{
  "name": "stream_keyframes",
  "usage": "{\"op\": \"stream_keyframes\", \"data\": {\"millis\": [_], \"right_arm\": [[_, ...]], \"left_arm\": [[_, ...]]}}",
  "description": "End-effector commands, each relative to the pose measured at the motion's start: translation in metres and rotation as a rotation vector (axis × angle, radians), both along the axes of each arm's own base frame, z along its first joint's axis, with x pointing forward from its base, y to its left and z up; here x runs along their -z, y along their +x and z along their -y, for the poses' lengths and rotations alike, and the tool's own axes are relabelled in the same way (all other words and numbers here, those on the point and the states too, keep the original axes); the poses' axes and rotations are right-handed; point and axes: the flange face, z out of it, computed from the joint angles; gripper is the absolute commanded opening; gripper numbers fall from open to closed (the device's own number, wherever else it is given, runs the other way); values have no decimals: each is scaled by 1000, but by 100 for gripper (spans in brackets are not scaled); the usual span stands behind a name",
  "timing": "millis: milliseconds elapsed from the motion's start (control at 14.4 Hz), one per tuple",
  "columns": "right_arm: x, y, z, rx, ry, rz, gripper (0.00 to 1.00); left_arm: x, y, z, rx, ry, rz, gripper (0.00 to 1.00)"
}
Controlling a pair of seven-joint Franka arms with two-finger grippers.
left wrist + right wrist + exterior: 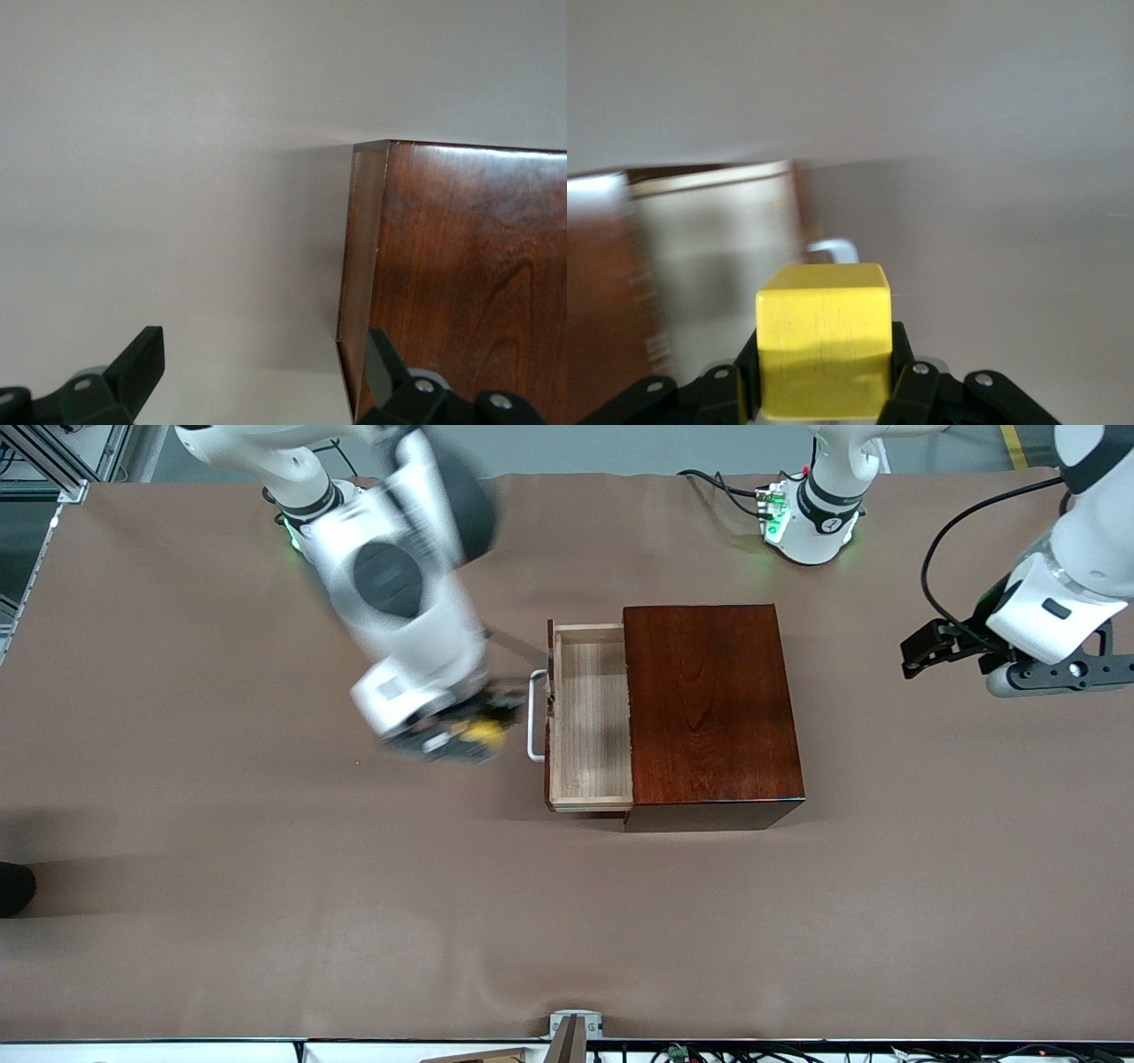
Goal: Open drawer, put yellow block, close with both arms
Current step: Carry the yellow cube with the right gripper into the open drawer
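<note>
Table (221, 886) w/ box (713, 708) mid; drawer (589, 722) pulled out toward right arm's end, handle (534, 716) on its front. Left gripper (257, 376) jaws apart, by box's other end. Right gripper (461, 733) clamped on block (824, 341), over table just beside handle

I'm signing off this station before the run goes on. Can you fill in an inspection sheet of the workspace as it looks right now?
Surface: brown table, creased, bare apart from the box and a black object.
Job's things: drawer pulled out of the wooden box, nothing in its tray; yellow block held in the air.
Clutter: a black object at the table's left edge.
Grippers: right gripper shut on the yellow block, over the table beside the drawer's white handle; left gripper open, waiting at the left arm's end of the box.
Cables: black cable looping along the left arm; more near its base.
Surroundings: metal frame at a table corner.
</note>
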Motion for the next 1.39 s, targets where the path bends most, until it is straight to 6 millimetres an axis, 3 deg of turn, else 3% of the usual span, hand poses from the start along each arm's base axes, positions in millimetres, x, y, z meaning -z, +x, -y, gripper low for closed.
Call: {"op": "stream_keyframes", "data": {"millis": [0, 278, 417, 626, 1043, 1113, 1182, 1252, 1321], "right_arm": [[18, 3, -20, 17, 106, -12, 0], [57, -3, -54, 7, 148, 1, 0], [83, 1, -54, 16, 148, 23, 0], [120, 8, -57, 24, 152, 52, 0], [163, 11, -64, 13, 129, 76, 0], [168, 9, -67, 11, 127, 75, 11], [171, 10, -67, 13, 126, 74, 36], [173, 9, -67, 15, 124, 71, 49], [172, 10, -66, 18, 127, 72, 64]], "left_arm": [[-4, -5, 24, 2, 39, 3, 100], [-1, -3, 34, 38, 75, 18, 100], [4, 4, 28, 47, 85, 20, 100], [11, 11, 49, 83, 80, 30, 100], [44, 47, 53, 73, 47, -3, 100], [50, 59, 54, 69, 34, 4, 100], [65, 68, 55, 70, 32, -11, 100], [80, 75, 60, 74, 24, -35, 100], [83, 77, 66, 86, 24, -34, 100]]}}
